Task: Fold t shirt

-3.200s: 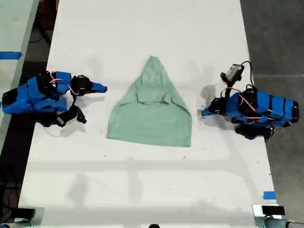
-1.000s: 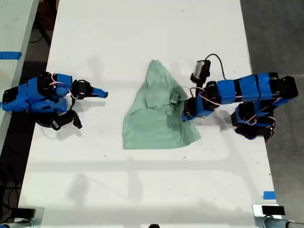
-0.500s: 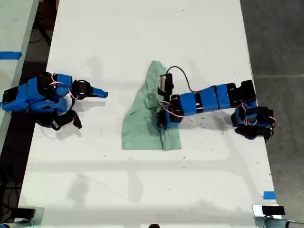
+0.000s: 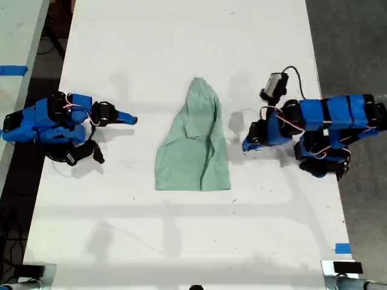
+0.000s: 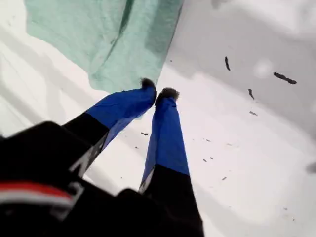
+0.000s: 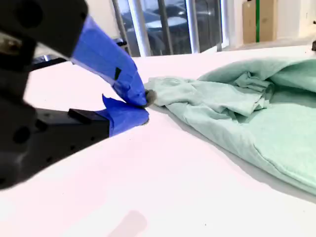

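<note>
The shirt (image 4: 195,142) lies mid-counter (image 4: 181,241), one side folded in. Next fold should take the other side — grip the hem edge, lift low, lay it flat. My first gripper (image 5: 158,92) hangs nearly closed and empty beside it; my second gripper (image 6: 145,106), probably shut, sits apart.

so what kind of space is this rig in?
Likely a lab or workshop bench, not a home. A long white table holds two small blue arms and only a mint t shirt; blue tape marks sit at its edges, and the second wrist view shows big glass windows behind.
</note>
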Robot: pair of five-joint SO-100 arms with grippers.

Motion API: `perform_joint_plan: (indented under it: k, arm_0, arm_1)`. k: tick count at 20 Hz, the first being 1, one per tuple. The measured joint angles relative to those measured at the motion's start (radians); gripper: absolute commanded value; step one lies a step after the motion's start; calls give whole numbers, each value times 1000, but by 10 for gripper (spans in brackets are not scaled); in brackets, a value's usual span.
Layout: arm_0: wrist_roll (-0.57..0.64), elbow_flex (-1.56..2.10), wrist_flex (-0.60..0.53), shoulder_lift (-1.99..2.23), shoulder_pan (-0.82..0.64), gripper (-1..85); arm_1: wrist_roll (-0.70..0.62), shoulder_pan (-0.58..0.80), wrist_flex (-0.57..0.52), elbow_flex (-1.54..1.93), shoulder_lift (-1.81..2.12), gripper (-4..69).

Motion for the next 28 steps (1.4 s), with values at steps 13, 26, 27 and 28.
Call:
perform_joint_plan:
  k: [13,26,27,28]
  arm_0:
    - [0,0,0,0,0,-2]
    - [0,0,0,0,0,-2]
    - [0,0,0,0,0,-2]
    - [0,0,0,0,0,-2]
  arm_1:
    - [11,58,-20,853,1068,18]
    - [57,29,-20,853,1068,19]
    - [57,29,-20,853,1068,19]
    - [57,29,-20,853,1068,19]
